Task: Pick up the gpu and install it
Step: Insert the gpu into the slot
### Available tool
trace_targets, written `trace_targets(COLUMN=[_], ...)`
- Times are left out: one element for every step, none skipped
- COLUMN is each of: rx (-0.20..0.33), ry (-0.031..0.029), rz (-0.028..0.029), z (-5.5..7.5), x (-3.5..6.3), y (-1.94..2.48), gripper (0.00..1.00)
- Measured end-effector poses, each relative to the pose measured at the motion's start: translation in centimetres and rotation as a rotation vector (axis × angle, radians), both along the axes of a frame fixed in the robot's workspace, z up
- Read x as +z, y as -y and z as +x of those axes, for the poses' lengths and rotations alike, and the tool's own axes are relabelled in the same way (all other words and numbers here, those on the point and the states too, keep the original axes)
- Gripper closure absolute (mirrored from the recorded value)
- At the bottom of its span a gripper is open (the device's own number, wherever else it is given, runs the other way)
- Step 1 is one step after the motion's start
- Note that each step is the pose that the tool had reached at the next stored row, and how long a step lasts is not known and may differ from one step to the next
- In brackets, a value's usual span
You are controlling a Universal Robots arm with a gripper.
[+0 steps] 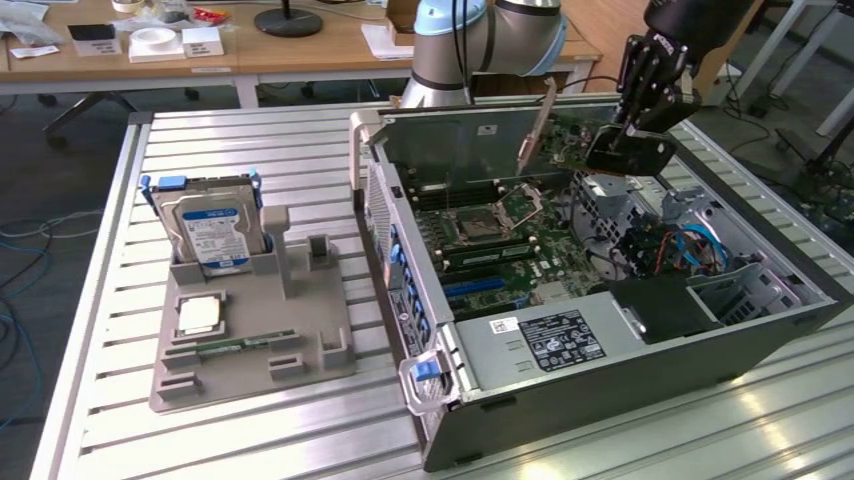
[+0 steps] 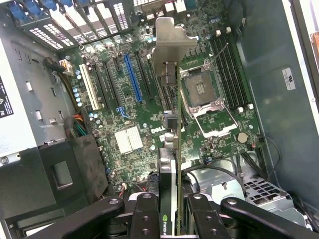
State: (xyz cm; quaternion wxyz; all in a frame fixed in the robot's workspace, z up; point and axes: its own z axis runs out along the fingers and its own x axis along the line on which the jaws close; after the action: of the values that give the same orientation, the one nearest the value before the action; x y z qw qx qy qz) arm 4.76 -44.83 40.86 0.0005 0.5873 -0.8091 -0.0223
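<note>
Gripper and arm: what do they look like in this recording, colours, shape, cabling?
The arm has silver-grey tubular joints with a pale blue cap, and thin dark cables run over it. The gripper is all black: two jointed linkage fingers with round pivot bolts, on a blocky black wrist body. No markings are legible.

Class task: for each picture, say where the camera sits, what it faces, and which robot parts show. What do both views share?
Exterior view: off the arm, raised, looking down across the table at the open computer case; the arm and tool show.
Wrist view: on the wrist, looking along the tool's fingers and the gripped gpu down into the case.
Shared: tool, gpu, motherboard, CPU socket.
</note>
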Motion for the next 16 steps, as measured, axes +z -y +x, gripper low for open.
trace_targets(rx=[0.000,0.000,0.000,0.000,0.003,0.007,0.013,0.022,0.033,0.048,0.064,0.081,0.098,0.116,0.134,0.153], ry=[0.0000,0.0000,0.0000,0.0000,0.0000,0.0000,0.0000,0.0000,0.0000,0.0000,0.0000,0.0000,0.0000,0.0000,0.0000,0.0000], rz=[0.0001,0.0000,0.0000,-0.0001,-0.0001,0.0000,0.0000,0.0000,0.0000,0.0000,-0.0001,-0.0001,-0.0002,-0.0001,-0.0001,-0.0002], z=[0.00,0.00,0.00,0.00,0.00,0.00,0.00,0.00,-0.01,0.00,0.00,0.00,0.00,-0.01,-0.01,-0.01], x=[0.00,0.00,0.00,0.00,0.00,0.00,-0.01,-0.01,-0.01,-0.02,-0.02,-0.03,-0.03,-0.04,-0.05,-0.06], y=[0.00,0.00,0.00,0.00,0.00,0.00,0.00,0.00,0.00,0.00,0.00,0.00,0.00,0.00,0.00,0.00], gripper=[0.73,0.73,0.73,0.73,0.73,0.73,0.73,0.73,0.73,0.73,0.73,0.73,0.73,0.73,0.73,0.73])
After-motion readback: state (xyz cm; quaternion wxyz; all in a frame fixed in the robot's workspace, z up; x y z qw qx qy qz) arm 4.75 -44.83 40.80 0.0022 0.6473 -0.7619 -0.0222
